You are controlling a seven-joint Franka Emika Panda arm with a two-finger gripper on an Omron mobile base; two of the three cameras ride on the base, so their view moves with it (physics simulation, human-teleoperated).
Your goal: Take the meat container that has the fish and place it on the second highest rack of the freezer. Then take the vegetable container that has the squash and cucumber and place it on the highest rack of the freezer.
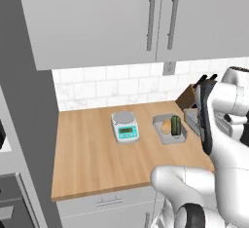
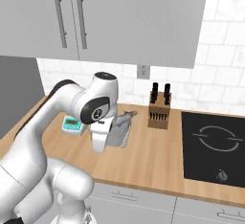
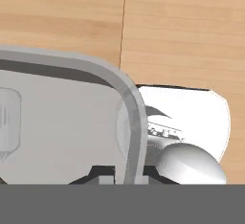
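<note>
Closest to the hand camera is the grey rim (image 3: 130, 104) of the meat container (image 3: 62, 122), and it passes exactly between the two tips of the claw (image 3: 129, 173). The claw is clenched on this thin wall, one tip inside and one outside. I judge this is the sensible hold, since a shallow tray gives no other part to pinch and its contents are not pressed. From the right base view the container seems to lean a little under the hand. A slim silvery shape at its far end looks like the fish (image 2: 129, 114), though it is too small to be sure. I cannot tell whether the tray has left the tabletop (image 1: 87, 154). Its long axis seems to run from the front edge of the tabletop toward the tiled wall, the fish lying along it. Just beside it on the left stands the vegetable container (image 1: 163, 137), parallel, with the squash (image 1: 166, 125) and the cucumber (image 1: 175, 124) side by side. The cucumber also points toward the wall. This one waits for the second step.
</note>
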